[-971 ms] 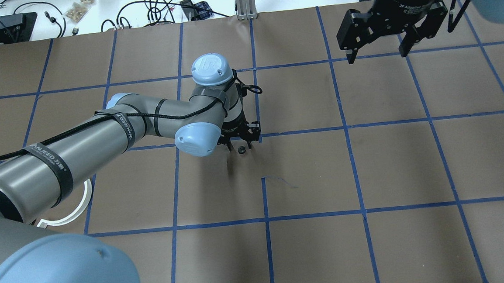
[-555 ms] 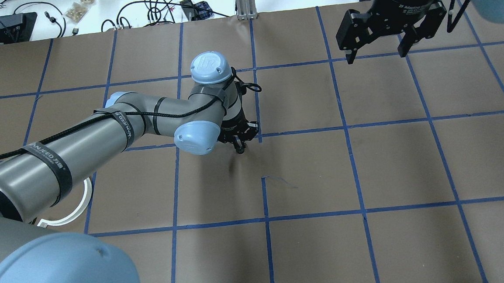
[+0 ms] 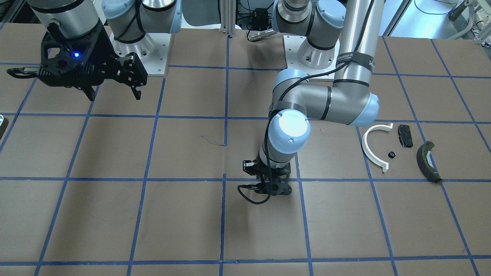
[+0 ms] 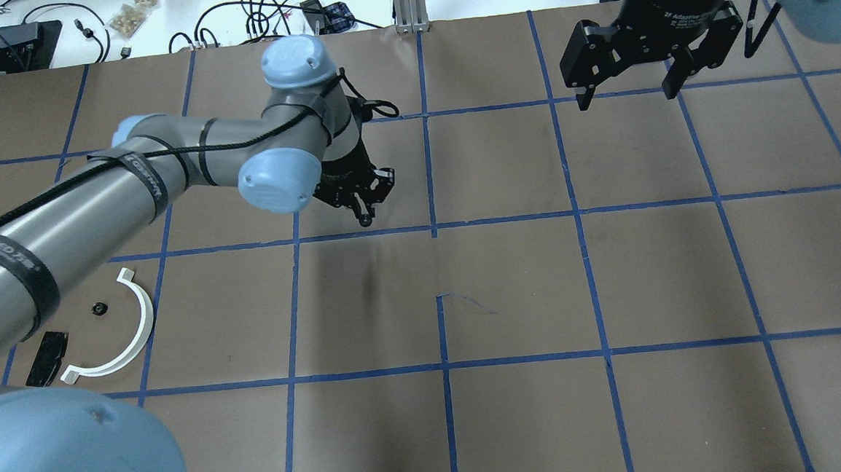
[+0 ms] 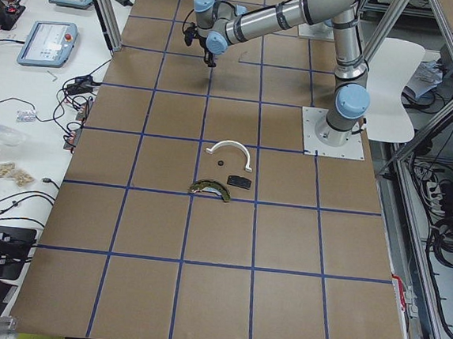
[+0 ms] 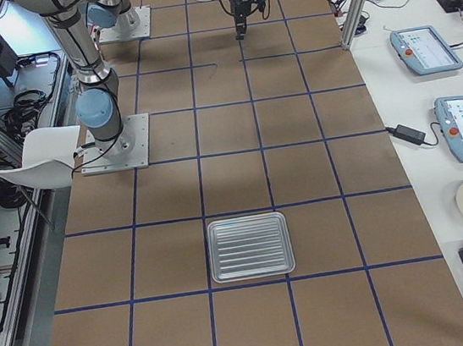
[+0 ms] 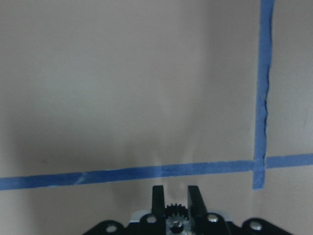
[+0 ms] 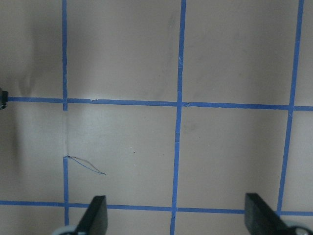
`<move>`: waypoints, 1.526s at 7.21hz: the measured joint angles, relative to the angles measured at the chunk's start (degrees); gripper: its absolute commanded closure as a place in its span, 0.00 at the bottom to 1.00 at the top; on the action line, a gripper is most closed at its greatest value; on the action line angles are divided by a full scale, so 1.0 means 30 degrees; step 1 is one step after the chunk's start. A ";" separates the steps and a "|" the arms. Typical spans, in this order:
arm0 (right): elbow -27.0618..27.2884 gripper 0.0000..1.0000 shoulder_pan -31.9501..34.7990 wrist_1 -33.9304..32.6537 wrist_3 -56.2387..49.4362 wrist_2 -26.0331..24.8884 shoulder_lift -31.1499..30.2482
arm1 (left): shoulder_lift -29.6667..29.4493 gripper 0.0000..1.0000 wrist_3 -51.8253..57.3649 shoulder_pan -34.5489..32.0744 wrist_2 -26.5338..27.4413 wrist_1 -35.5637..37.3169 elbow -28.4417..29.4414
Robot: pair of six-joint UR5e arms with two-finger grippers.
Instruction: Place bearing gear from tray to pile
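My left gripper [image 4: 365, 216] is shut on a small black bearing gear [image 7: 172, 211], which sits between the fingertips in the left wrist view. It holds the gear above the brown table, near a blue tape crossing. It also shows in the front view [image 3: 273, 190]. The pile lies to my left: a white half-ring [image 4: 117, 342], a black pad [image 4: 47, 357], a small black part [image 4: 98, 308] and a dark curved shoe [image 3: 427, 155]. The silver tray [image 6: 251, 246] is at the table's right end. My right gripper [image 4: 627, 88] is open and empty, held high.
Blue tape lines [image 4: 434, 224] divide the table into squares. Cables and a post [image 4: 410, 3] lie beyond the far edge. Tablets [image 6: 424, 49] and a plate are on the side bench. The robot bases [image 3: 145, 50] stand at the near edge.
My left gripper closed on the gear lying on the table, lifted it, and moved left and away from the centre. The arm's shift uncovered the pile. The right gripper stayed put.
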 measured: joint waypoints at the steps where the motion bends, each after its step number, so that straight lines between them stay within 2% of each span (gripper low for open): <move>1: -0.0003 0.00 -0.0002 0.0014 -0.0041 -0.0027 0.0001 | 0.0176 1.00 0.1518 0.1594 0.0075 -0.2449 0.1619; 2: -0.0004 0.00 -0.0003 0.0023 -0.0067 -0.0008 0.0001 | 0.0261 1.00 0.3225 0.3326 0.0356 -0.4567 0.3050; 4: 0.0022 0.00 -0.0002 0.0027 -0.0066 0.0099 0.0030 | 0.0316 1.00 0.7716 0.6691 0.2296 -0.6681 0.4361; 6: 0.0043 0.00 -0.0002 0.0022 -0.0058 0.0151 0.0060 | 0.0338 1.00 1.1564 0.9482 0.3058 -0.7253 0.4507; 9: 0.0064 0.00 -0.0002 -0.0072 -0.0058 0.0164 0.0190 | 0.0072 1.00 1.6623 1.3079 0.3192 -0.7285 0.4507; 11: 0.0060 0.00 -0.0001 -0.0105 -0.0045 0.0159 0.0325 | -0.0109 1.00 1.8055 1.4336 0.3175 -0.7189 0.4263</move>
